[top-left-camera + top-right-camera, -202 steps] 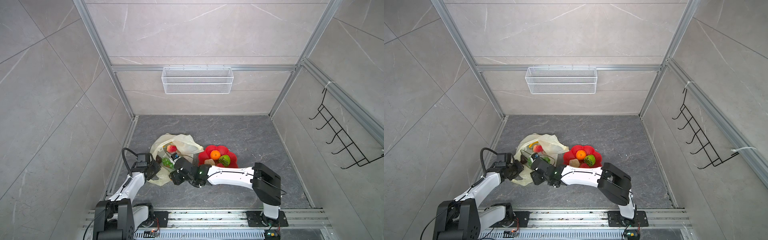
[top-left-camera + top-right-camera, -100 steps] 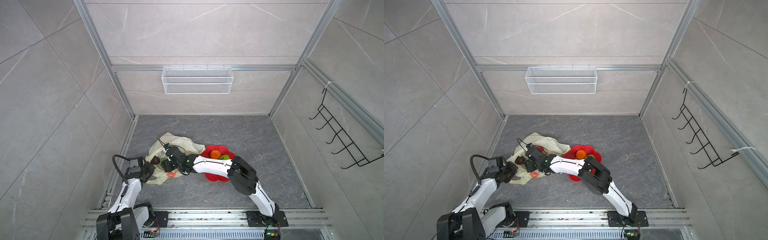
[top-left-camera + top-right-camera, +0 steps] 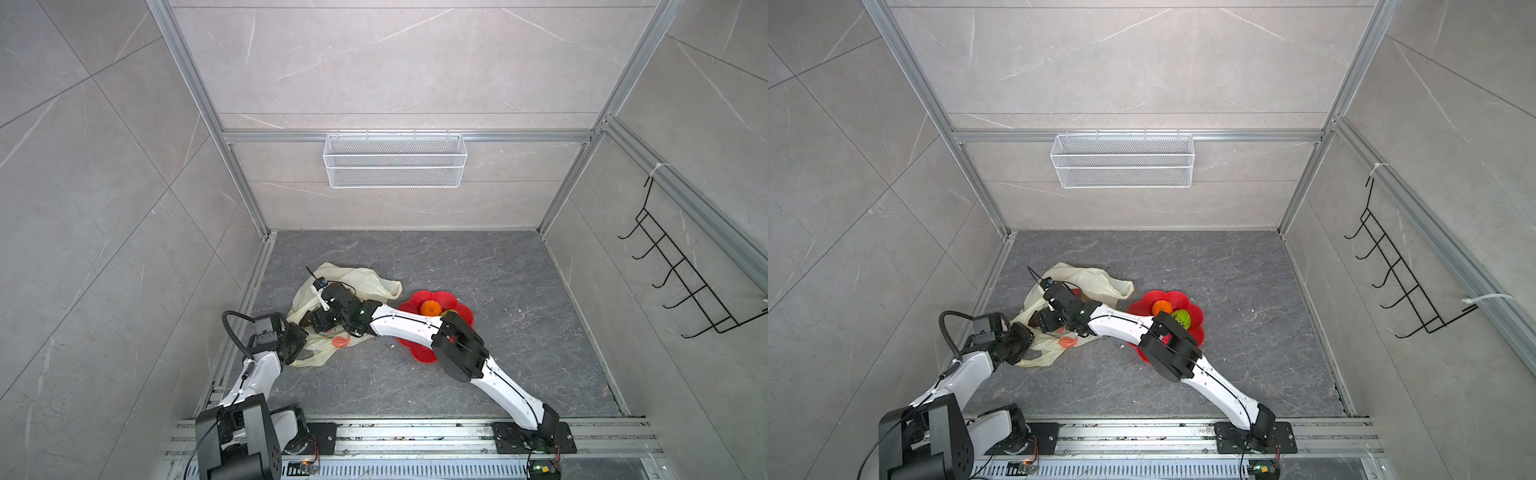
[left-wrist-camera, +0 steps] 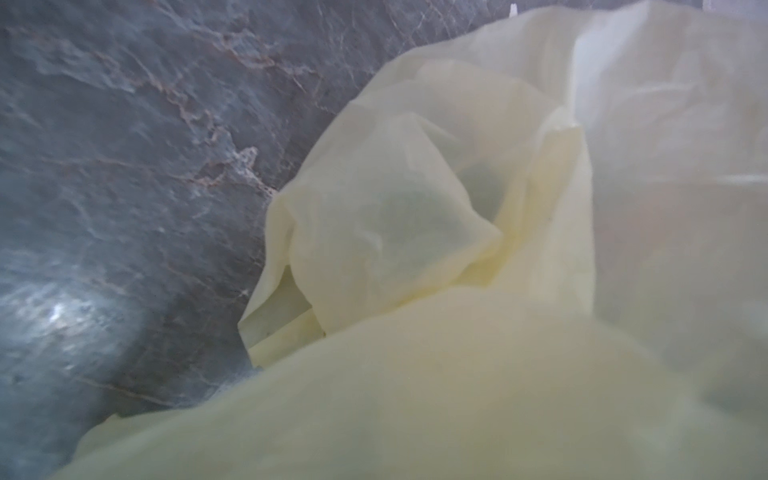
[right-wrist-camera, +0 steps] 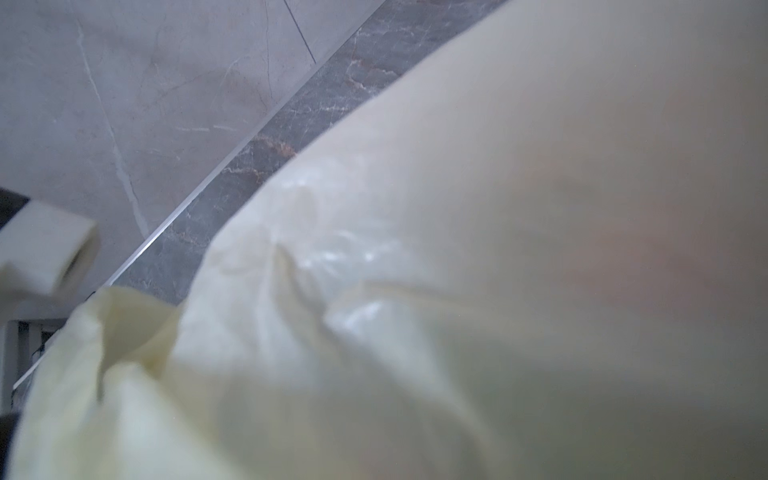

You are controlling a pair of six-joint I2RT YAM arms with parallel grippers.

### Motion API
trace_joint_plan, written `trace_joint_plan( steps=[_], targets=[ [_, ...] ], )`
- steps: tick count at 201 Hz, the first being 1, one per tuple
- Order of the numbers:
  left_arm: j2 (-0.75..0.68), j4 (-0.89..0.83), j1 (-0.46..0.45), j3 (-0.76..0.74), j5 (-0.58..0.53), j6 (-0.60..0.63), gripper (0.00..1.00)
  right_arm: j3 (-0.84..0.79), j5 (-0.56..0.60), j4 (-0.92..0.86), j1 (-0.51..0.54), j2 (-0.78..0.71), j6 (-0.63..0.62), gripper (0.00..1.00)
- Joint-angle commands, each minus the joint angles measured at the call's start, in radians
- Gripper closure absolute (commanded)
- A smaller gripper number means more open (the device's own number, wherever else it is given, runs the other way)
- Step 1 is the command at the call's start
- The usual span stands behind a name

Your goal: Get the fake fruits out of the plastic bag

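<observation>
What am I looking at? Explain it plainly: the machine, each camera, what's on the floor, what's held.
Two white robot arms with pincers. Two pictures look down from above; two come from wrist cameras. On the grey stone floor lie a thin pale-yellow plastic bag, filling both wrist views, and a red flower-shaped plastic plate carrying an orange fruit and a green knobbly fruit. The left gripper is shut, apparently pinching the bag's edge; the right gripper is over the bag, jaws unclear.

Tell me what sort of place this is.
Probably a mock bathroom or shower stall built as a robot test cell: grey marble-look tiled walls in aluminium framing, a white wire basket on the back wall, a black hook rack on the side wall.
</observation>
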Motion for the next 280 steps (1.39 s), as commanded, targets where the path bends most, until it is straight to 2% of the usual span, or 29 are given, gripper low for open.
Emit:
trace_joint_plan(
  steps=[1,36,59,97,118,146,171,195,245,265,280],
  targets=[
    [-0.003,0.021,0.005,-0.008,0.024,0.024,1.0,0.073,-0.043,-0.05,-0.001,0.059,-0.024,0.22],
    [-0.007,0.023,0.006,-0.011,0.029,0.02,1.0,0.049,-0.076,-0.022,0.003,0.036,-0.017,0.25],
    [-0.017,0.019,0.004,-0.015,0.041,0.018,1.0,0.101,-0.118,-0.04,0.007,0.062,0.003,0.3],
    [-0.073,-0.005,0.006,-0.035,0.069,-0.002,1.0,0.25,-0.105,-0.106,0.02,0.158,0.032,0.38],
    [-0.11,-0.024,0.004,-0.046,0.068,-0.006,1.0,0.363,-0.076,-0.162,0.02,0.224,0.045,0.38],
    [-0.135,-0.047,0.005,-0.049,0.066,-0.002,1.0,0.483,-0.074,-0.224,0.021,0.293,0.049,0.32],
    [-0.14,-0.052,0.005,-0.05,0.063,-0.002,1.0,0.466,-0.071,-0.228,0.037,0.288,0.036,0.24],
    [-0.145,-0.052,0.004,-0.051,0.056,-0.003,1.0,0.464,-0.058,-0.234,0.047,0.296,0.029,0.23],
    [-0.169,-0.064,0.006,-0.054,0.031,-0.004,1.0,0.489,-0.064,-0.281,0.047,0.283,0.03,0.39],
    [-0.17,-0.067,0.005,-0.051,0.021,-0.005,1.0,0.433,-0.054,-0.272,0.047,0.224,0.03,0.43],
    [-0.171,-0.067,0.006,-0.05,0.014,-0.002,1.0,0.318,-0.038,-0.238,0.047,0.157,0.034,0.45]
  ],
)
